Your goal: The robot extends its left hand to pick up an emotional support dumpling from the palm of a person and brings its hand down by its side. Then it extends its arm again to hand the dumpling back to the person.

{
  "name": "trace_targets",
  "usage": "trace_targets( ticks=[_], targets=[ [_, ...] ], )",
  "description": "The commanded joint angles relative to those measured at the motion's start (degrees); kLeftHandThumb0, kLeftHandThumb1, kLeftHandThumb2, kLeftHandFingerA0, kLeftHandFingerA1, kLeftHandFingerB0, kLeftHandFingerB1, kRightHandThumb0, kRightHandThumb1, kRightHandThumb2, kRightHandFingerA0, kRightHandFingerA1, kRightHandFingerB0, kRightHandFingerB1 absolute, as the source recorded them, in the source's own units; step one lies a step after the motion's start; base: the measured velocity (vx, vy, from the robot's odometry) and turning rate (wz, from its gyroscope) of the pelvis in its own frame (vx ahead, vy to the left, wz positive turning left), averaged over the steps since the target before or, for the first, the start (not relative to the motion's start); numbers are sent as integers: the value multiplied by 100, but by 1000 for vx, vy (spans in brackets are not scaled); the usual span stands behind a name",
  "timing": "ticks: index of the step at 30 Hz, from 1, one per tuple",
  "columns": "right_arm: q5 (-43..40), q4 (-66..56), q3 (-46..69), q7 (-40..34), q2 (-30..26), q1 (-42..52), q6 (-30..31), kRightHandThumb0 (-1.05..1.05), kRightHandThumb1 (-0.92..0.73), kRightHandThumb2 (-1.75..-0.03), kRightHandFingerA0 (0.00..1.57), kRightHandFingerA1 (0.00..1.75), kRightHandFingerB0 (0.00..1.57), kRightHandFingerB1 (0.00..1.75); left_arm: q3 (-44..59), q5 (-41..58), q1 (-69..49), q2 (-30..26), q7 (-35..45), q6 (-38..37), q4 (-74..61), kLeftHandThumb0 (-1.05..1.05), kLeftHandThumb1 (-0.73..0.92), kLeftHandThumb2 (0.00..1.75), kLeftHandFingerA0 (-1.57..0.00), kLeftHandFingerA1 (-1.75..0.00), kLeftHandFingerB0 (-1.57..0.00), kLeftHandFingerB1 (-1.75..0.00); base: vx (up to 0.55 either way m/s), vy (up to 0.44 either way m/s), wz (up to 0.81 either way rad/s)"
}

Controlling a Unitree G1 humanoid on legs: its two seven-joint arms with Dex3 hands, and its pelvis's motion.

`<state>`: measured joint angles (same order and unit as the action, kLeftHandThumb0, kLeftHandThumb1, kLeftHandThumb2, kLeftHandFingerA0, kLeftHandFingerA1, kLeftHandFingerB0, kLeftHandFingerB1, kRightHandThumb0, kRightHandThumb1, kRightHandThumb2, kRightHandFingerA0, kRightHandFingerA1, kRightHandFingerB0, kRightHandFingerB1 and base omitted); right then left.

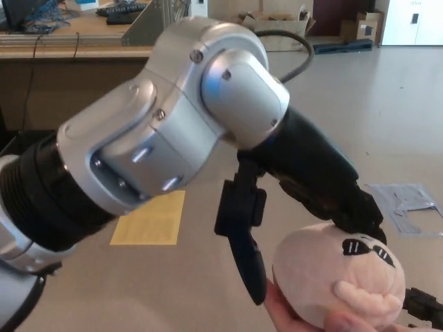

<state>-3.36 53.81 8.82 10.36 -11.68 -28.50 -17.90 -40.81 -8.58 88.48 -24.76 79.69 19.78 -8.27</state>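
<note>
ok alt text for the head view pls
The robot's left hand reaches down over a plush dumpling with a sunglasses face, resting on a person's palm. Its fingers touch the top, thumb open at the side. A yellow sheet lies on the floor.

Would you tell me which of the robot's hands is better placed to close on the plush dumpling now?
The left hand: it sits open right over the dumpling, thumb down one side, fingers on top, while the person's hand holds it up. The right hand is only partly in view.
</note>
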Motion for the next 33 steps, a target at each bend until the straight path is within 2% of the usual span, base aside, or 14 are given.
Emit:
trace_targets(
  ticks=[1,13,14,15,16,20,21,23,24,26,27,31,32,33],
  targets=[
    [195,48,-87,-156,-174,-105,-163,-54,-67,-61,67,41,54,37,52,-471,-330,77,-424,-550,-111,-103,45,65,0,-1,0,0,0,0,0],
    [329,-25,-293,-107,-295,-30,-208,-58,-61,-95,52,63,40,52,335,-1397,-1393,481,-2240,-1679,-117,-105,44,68,-8,-38,-3,-31,0,0,0],
    [328,-26,-296,-107,-301,-35,-207,-58,-61,-95,52,63,40,52,343,-1538,-1537,536,-2537,-1834,-73,-38,-20,72,0,-51,0,-51,0,0,0],
    [328,-27,-297,-107,-303,-35,-207,-58,-61,-95,52,63,40,52,355,-1573,-1577,558,-2599,-1868,-60,-38,-20,72,0,-51,0,-51,0,0,0],
    [328,-29,-299,-107,-303,-34,-206,-58,-61,-95,52,63,40,52,365,-1636,-1667,593,-2790,-1999,-6,-97,49,103,-12,-35,-4,-17,0,0,0],
    [327,-25,-307,-111,-310,-53,-199,-58,-61,-95,52,63,40,52,359,-1909,-1943,746,-3507,-2461,272,-105,29,100,-21,-49,-16,-31,0,0,0],
    [331,-20,-311,-113,-308,-67,-194,-58,-61,-95,52,63,40,52,394,-1881,-2028,812,-3612,-2467,329,-30,-22,74,-14,-57,-11,-56,0,0,0],
    [338,-16,-316,-115,-305,-78,-190,-58,-61,-95,52,63,40,52,518,-1734,-2217,943,-3865,-2619,445,-27,-21,74,-22,-61,-15,-56,0,0,0],
    [343,-14,-318,-113,-309,-86,-186,-58,-61,-95,52,63,40,52,569,-1689,-2299,999,-4005,-2762,528,-105,27,98,-30,-62,-41,-16,0,0,0],
    [350,-12,-321,-110,-313,-93,-182,-58,-61,-95,52,63,40,52,584,-1739,-2387,1045,-4180,-2894,596,-105,26,103,-28,-64,-41,-15,0,0,0],
    [356,-7,-323,-107,-317,-105,-177,-58,-61,-95,52,63,40,52,612,-1734,-2468,1106,-4278,-2895,606,-24,-20,75,-33,-66,-21,-58,0,0,0],
    [368,17,-333,-102,-319,-145,-167,-58,-61,-95,52,63,40,52,769,-1674,-2722,1320,-4672,-3155,767,-27,-27,72,-38,-68,-33,-59,0,0,0],
    [369,23,-334,-102,-319,-154,-166,-58,-61,-95,52,63,40,52,799,-1693,-2778,1367,-4803,-3235,815,101,-73,0,-47,-72,-49,-43,0,0,0],
    [369,29,-337,-101,-321,-163,-164,-58,-61,-95,52,63,40,52,840,-1717,-2850,1427,-4988,-3360,879,101,-73,0,-47,-72,-49,-43,0,0,0]
  ],
)
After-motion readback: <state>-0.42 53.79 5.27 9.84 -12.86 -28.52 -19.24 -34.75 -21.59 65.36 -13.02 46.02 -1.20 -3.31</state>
